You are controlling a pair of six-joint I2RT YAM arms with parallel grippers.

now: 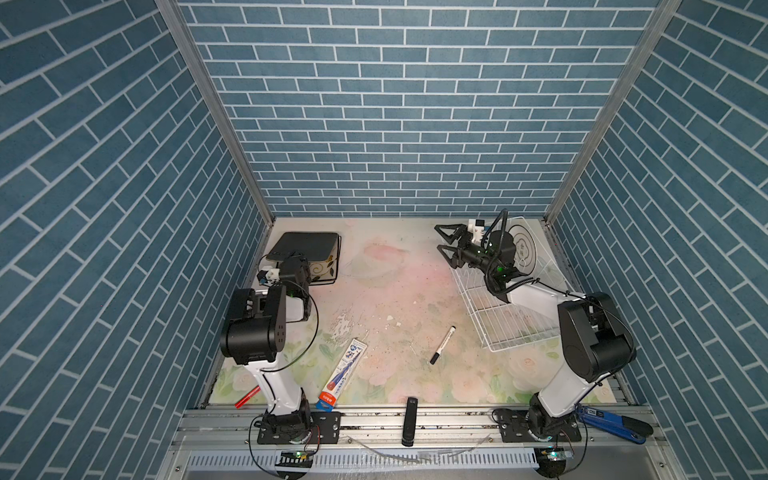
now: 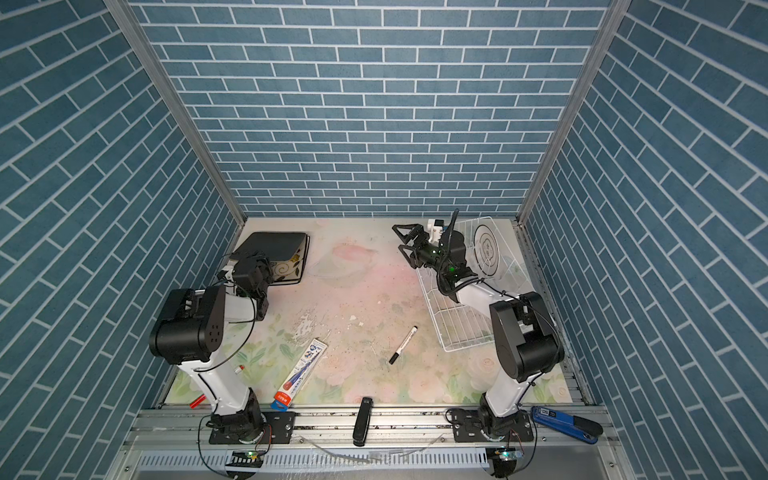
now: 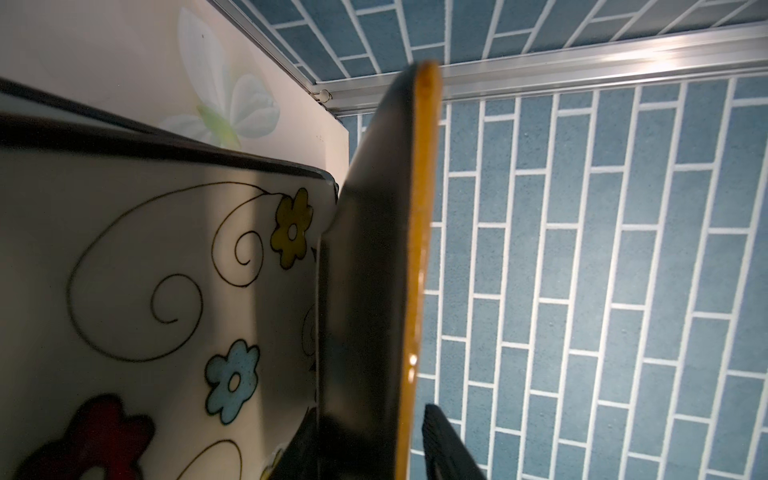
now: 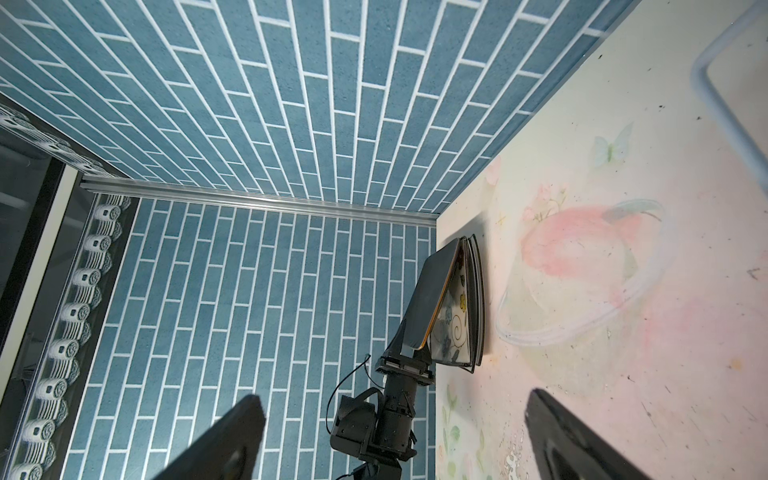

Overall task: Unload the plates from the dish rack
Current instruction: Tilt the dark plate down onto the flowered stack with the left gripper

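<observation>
Plates lie piled at the far left of the table [image 1: 395, 291]. A black plate [image 1: 305, 243] is on top, its far edge resting on the pile and its near edge tipped up like a lid. Under it is a cream plate [image 3: 166, 291] with coloured flowers, and the dark rim of a further plate [image 4: 481, 299] shows beneath. The left gripper [image 1: 291, 259] is at the raised near edge of the black plate with a finger on each side. In the left wrist view one finger [image 3: 449, 449] stands clear of the plate's orange rim, so the jaws are parted rather than pinching. Whether the finger on the plate's other side touches it cannot be told. The table is a worn pink and green flower print, with a red pen [image 1: 247, 397], a long printed packet [image 1: 343, 374] and a marker [image 1: 442, 345] lying loose on it. A black bar [image 1: 410, 419] lies on the front rail. Further right, the right gripper [image 1: 438, 237] hangs spread wide and empty by the far left corner of the dish rack [image 1: 519, 344], pointing left. A round white plate [image 1: 524, 245] stands on edge at the rack's far end, behind that gripper's wrist. A blue tool [image 1: 611, 422] lies on the rail at the right. Blue brick-patterned walls [image 1: 395, 104] close in three sides.
</observation>
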